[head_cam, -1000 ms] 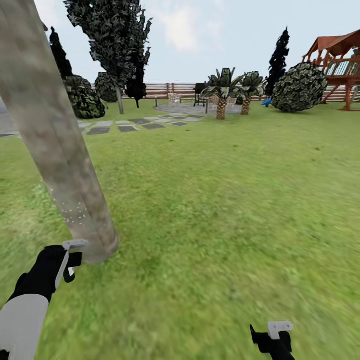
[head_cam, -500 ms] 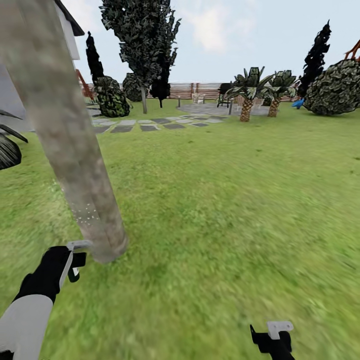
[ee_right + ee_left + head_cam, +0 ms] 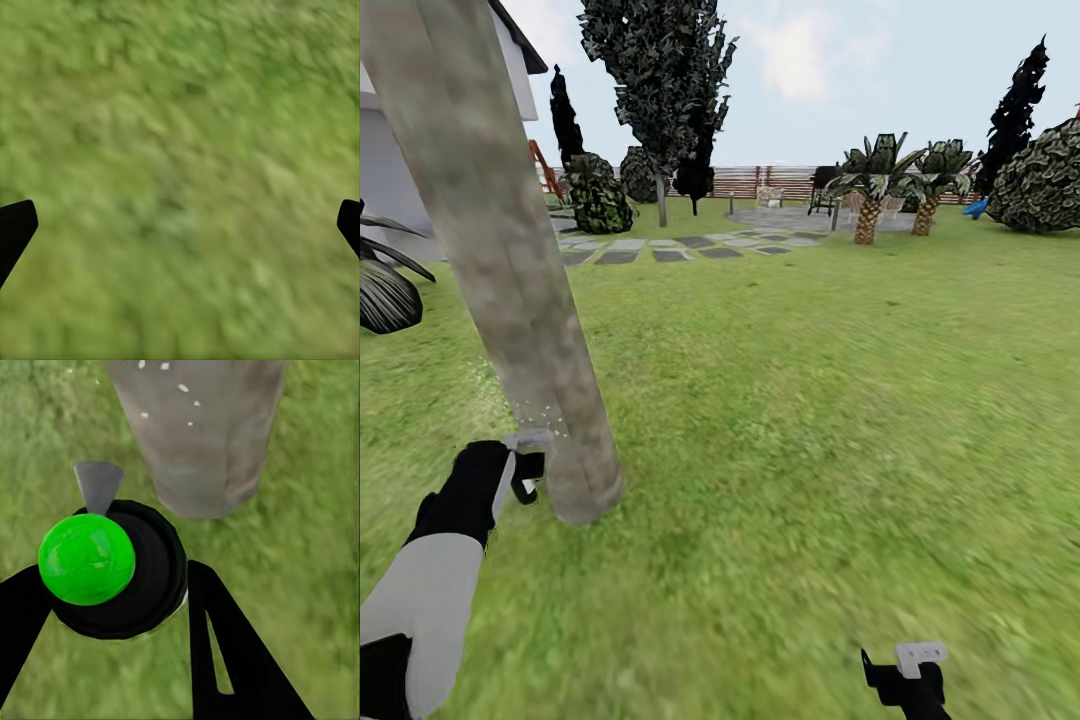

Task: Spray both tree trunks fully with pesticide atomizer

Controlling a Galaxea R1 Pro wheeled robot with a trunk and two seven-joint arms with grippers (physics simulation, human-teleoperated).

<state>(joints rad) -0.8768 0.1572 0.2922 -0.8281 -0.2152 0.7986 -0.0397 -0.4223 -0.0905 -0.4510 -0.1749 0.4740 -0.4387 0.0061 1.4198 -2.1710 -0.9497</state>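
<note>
The pesticide atomizer (image 3: 154, 577), a round black bottle whose top shows green, sits between the black fingers (image 3: 225, 660) of my left gripper (image 3: 112, 585), which is shut on it. Its grey nozzle (image 3: 97, 486) points toward the foot of a thick mottled grey-tan tree trunk (image 3: 202, 442). In the head view my left gripper (image 3: 525, 470) is right beside that trunk (image 3: 510, 270), low down near the grass. White pesticide specks (image 3: 542, 422) dot the bark just above the gripper. My right gripper (image 3: 908, 668) hangs open over bare grass (image 3: 180, 150).
A second tall tree (image 3: 661, 205) stands far back by grey stepping stones (image 3: 660, 248). Two short palms (image 3: 868, 215), dark bushes (image 3: 600, 200), a slat fence (image 3: 760, 182) and a house wall (image 3: 390, 190) ring the lawn. A spiky plant (image 3: 385, 290) is at the left.
The head view has swung left, so everything sits further right. My left gripper with the atomizer has risen and drawn closer to the trunk; the white specks reach about as high as before. The right gripper is still.
</note>
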